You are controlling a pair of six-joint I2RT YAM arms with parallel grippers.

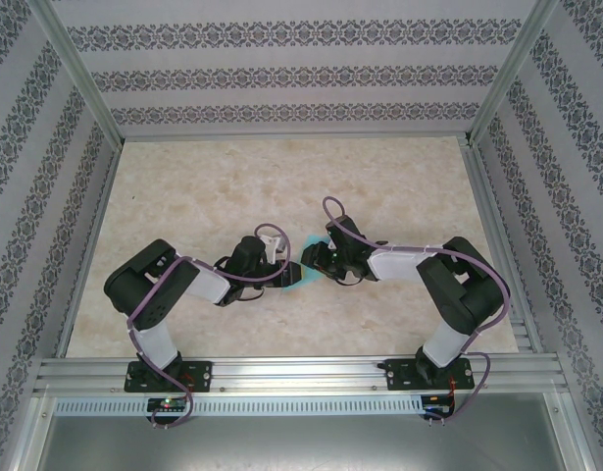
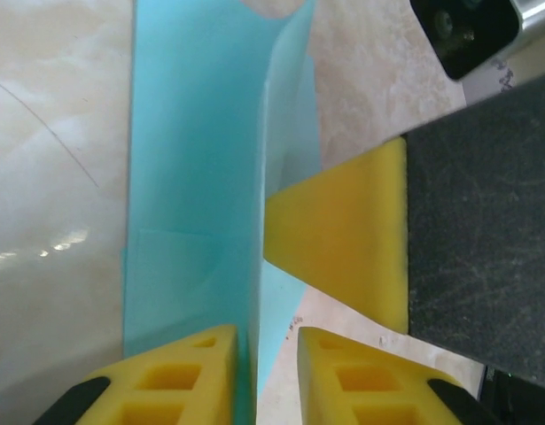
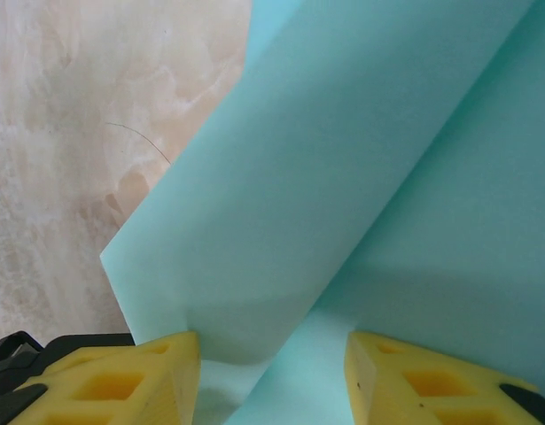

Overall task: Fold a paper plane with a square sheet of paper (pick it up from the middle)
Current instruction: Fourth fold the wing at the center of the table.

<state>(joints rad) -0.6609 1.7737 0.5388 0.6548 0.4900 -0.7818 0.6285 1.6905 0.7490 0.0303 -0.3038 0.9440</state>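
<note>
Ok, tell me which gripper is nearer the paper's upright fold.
Left, narrowly. The left gripper straddles the fold, which stands between its fingers. The right gripper comes from the opposite side, one pad up against the fold.

Top view: square sheet of paper [image 1: 295,280] lies mostly under left gripper [image 1: 284,267] and right gripper [image 1: 313,260], near the middle of the table [image 1: 183,186]. Only turquoise slivers show; outline unreadable, jaw gaps too small to tell. Left wrist view: sheet runs off top and bottom edges. Right wrist view: sheet runs off top, right and bottom edges.
</note>
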